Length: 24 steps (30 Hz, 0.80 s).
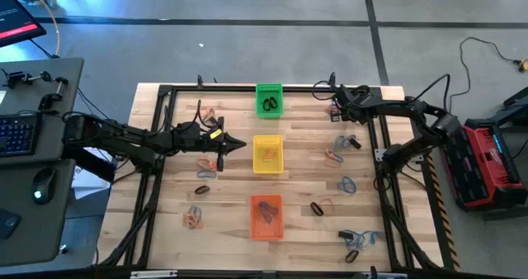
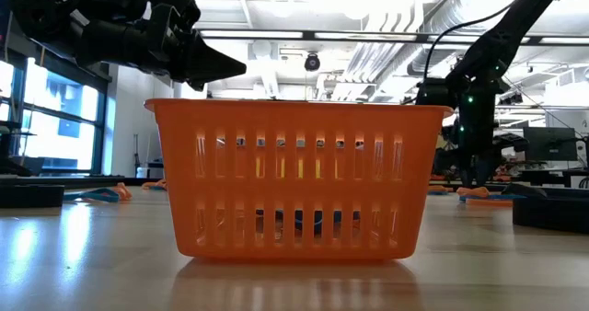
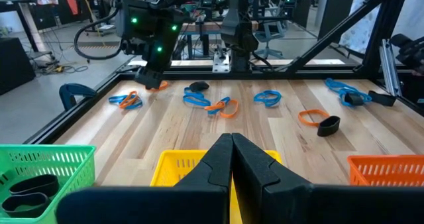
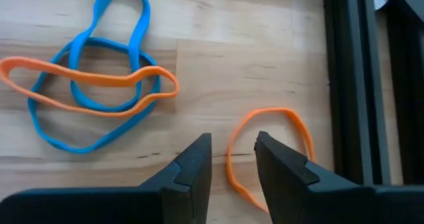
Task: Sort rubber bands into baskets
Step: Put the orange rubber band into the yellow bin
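Three baskets stand in a row down the table's middle: green [image 1: 269, 100] far, yellow [image 1: 267, 154] middle, orange [image 1: 266, 216] near. My left gripper [image 1: 238, 143] is shut and empty, hovering at the yellow basket's left rim [image 3: 179, 166]. My right gripper [image 4: 232, 151] is open and low over the far right of the table [image 1: 337, 107]. Its fingers stand on either side of one strand of a loose orange band [image 4: 291, 128]. A blue and an orange band [image 4: 99, 85] lie tangled beside it. Black bands [image 3: 26, 191] lie in the green basket. My right gripper points down at the table. Its open fingers [image 4: 192, 164] stand on either side of the orange band's nearest strand [image 4: 230, 159], which lies flat on the wood. I cannot tell whether they touch it.
Loose bands lie scattered left of the baskets [image 1: 206, 165], [image 1: 195, 219] and right of them [image 1: 334, 155], [image 1: 348, 184], [image 1: 359, 238]. A black metal frame [image 1: 381, 147] runs around the table; its rail [image 4: 351, 85] is close beside my right gripper. The orange basket [image 2: 294, 182] fills the low view.
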### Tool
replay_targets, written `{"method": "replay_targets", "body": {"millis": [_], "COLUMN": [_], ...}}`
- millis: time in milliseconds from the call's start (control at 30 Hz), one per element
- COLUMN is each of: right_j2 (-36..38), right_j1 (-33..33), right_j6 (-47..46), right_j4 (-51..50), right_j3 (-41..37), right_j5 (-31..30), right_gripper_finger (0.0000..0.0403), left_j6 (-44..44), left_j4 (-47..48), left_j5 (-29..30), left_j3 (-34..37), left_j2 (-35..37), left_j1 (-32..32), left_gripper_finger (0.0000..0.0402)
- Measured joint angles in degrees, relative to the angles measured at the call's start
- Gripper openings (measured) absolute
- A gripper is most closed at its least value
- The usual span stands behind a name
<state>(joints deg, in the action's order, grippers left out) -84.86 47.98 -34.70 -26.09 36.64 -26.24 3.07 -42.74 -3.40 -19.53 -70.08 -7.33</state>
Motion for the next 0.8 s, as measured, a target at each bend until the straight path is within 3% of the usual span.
{"method": "replay_targets", "body": {"millis": [333,467,633,800], "right_j2": [-2.3,-3.1,-3.3,-2.2], "right_j1": [-1.6,-2.3,-2.7,-3.3], "right_j6": [-2.7,-2.7,-0.9,0.7], "right_j4": [0.4,0.6,0.5,-1.1], "right_j3": [0.0,0.1,0.1,0.1], "right_j5": [-1.0,-1.4,0.2,3.5], "right_gripper_finger": [0.0105,0.0075,0.0008,0.0006], "left_j6": [0.0,0.0,0.0,0.0], "left_j4": [0.0,0.0,0.0,0.0], "left_j5": [0.0,0.0,0.0,0.0], "left_j3": [0.0,0.0,0.0,0.0], "left_j2": [0.0,0.0,0.0,0.0], "left_j1": [0.0,0.0,0.2,0.3], "left_gripper_finger": [0.0,0.0,0.0,0.0]}}
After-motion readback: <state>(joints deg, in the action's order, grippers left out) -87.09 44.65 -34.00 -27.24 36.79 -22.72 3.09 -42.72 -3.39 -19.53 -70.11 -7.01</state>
